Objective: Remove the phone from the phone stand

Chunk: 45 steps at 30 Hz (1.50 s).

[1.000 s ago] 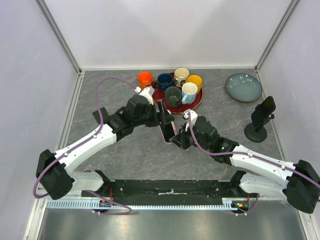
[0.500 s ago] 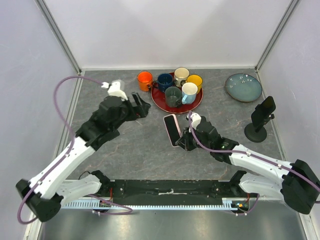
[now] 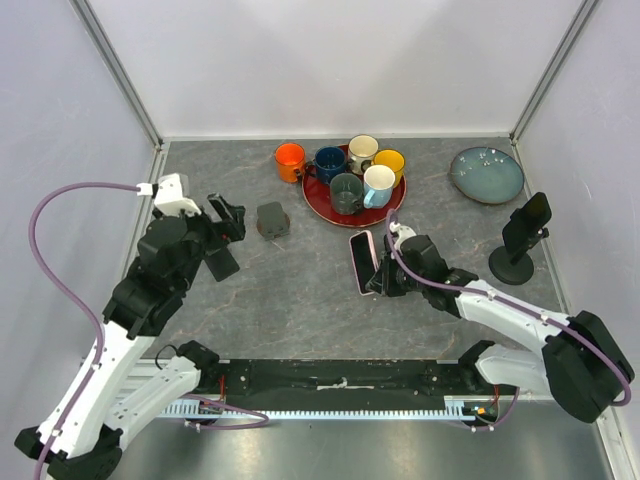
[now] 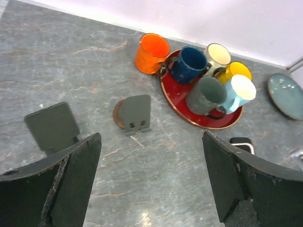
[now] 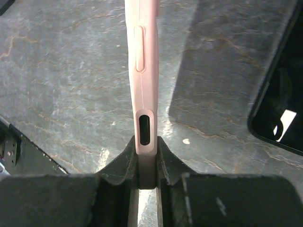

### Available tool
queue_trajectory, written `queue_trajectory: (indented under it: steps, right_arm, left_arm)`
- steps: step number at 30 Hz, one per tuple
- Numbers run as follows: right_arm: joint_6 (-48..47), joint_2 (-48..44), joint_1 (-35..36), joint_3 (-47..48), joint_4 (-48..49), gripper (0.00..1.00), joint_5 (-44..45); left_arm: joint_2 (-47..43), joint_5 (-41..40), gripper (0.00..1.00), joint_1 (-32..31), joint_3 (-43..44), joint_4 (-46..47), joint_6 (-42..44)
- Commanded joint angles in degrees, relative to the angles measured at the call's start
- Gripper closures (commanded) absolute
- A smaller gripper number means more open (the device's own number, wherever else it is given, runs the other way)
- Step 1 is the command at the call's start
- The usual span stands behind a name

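Surroundings: round red tray (image 3: 320,200) at far centre of the grey stone-pattern table (image 3: 290,310), carrying five ceramic mugs; orange ceramic mug (image 3: 290,158) standing on the table just beside the tray's left rim; blue-grey glazed plate (image 3: 487,174) at far right; black pedestal stand (image 3: 512,265) bearing a black phone (image 3: 528,220) near the right wall
Stand: small dark grey phone stand (image 3: 271,220) upright on the table, holding nothing; it sits between the left pincer (image 3: 225,238) and the red tray
Unidentified item: dark grey textured rectangular piece (image 4: 52,125) on the table left of the stand; what it is cannot be told
Left pincer state: jaws spread wide, holding nothing; raised above the table, near the stand and apart from it
Right pincer state: right pincer (image 3: 378,280) clamped narrow on the phone's long side edge, near a corner
Phone position: pink-cased phone (image 3: 362,262) gripped edge-on between the right fingers (image 5: 124,165); tilted, just in front of the tray's near rim; well apart from the grey stand; contact with the table cannot be told
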Motion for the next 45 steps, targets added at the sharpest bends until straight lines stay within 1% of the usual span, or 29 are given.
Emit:
queue_trajectory:
  steps: [1, 4, 9, 19, 21, 22, 24, 25, 27, 28, 32, 36, 42, 44, 45]
  right_arm:
    - [2.53, 1.37, -3.06, 2.45, 3.35, 1.00, -3.58]
    - [3.23, 3.21, -3.77, 3.50, 3.79, 1.00, -4.81]
    - [6.04, 7.60, -3.94, 4.30, 6.60, 1.00, -6.74]
    - [10.35, 13.67, -6.14, 2.81, 11.69, 0.99, -8.94]
    - [10.79, 14.55, -6.40, 2.63, 12.05, 0.94, -8.68]
    - [10.88, 14.81, -6.67, 2.63, 12.05, 0.90, -8.50]
    - [11.23, 15.25, -6.93, 2.37, 12.05, 0.84, -7.71]
    - [11.23, 15.26, -7.19, 2.02, 12.05, 0.79, -7.45]
    - [10.97, 15.26, -7.55, 1.67, 11.88, 0.75, -6.75]
    - [10.88, 15.17, -7.72, 1.32, 11.79, 0.71, -6.48]
    - [10.09, 14.90, -7.99, 0.96, 10.65, 0.65, -5.43]
    - [8.95, 14.47, -8.34, 1.05, 9.33, 0.63, -3.41]
    - [6.31, 13.94, -8.34, 2.36, 4.77, 0.47, -0.86]
    - [5.17, 13.06, -8.34, 2.54, 4.58, 0.45, 0.28]
    - [4.82, 12.71, -8.25, 2.80, 2.32, 0.42, 0.64]
  left_arm:
    - [-1.94, -3.73, 0.06, 0.76, -4.56, -0.79, 5.30]
    - [-2.30, -3.91, 0.06, 1.20, -7.20, 0.27, 5.83]
    - [-2.12, -3.82, 0.07, 3.04, -8.36, 0.71, 7.50]
    - [-6.16, -1.71, 0.07, 6.03, -11.08, 2.99, 8.38]
    - [-6.77, -1.36, 0.07, 6.21, -11.34, 3.17, 8.21]
    - [-6.86, -1.27, 0.07, 6.47, -11.43, 3.26, 8.21]
    - [-6.86, -0.92, 0.07, 6.65, -11.43, 3.17, 8.12]
    - [-6.78, -0.83, 0.07, 6.73, -11.43, 3.17, 8.03]
    - [-6.78, -0.39, 0.07, 6.91, -11.52, 3.17, 7.94]
    - [-6.69, -0.22, 0.07, 7.00, -11.52, 3.17, 7.94]
    - [-6.25, 0.49, 0.07, 7.44, -11.52, 3.26, 7.77]
    - [-6.07, 1.63, 0.07, 8.14, -11.52, 3.35, 7.59]
    - [-5.55, 2.86, 0.08, 8.93, -11.52, 3.35, 7.33]
    - [-5.46, 3.12, 0.08, 9.11, -11.52, 3.43, 7.24]
    - [-5.46, 3.30, 0.08, 9.20, -11.52, 3.35, 7.24]
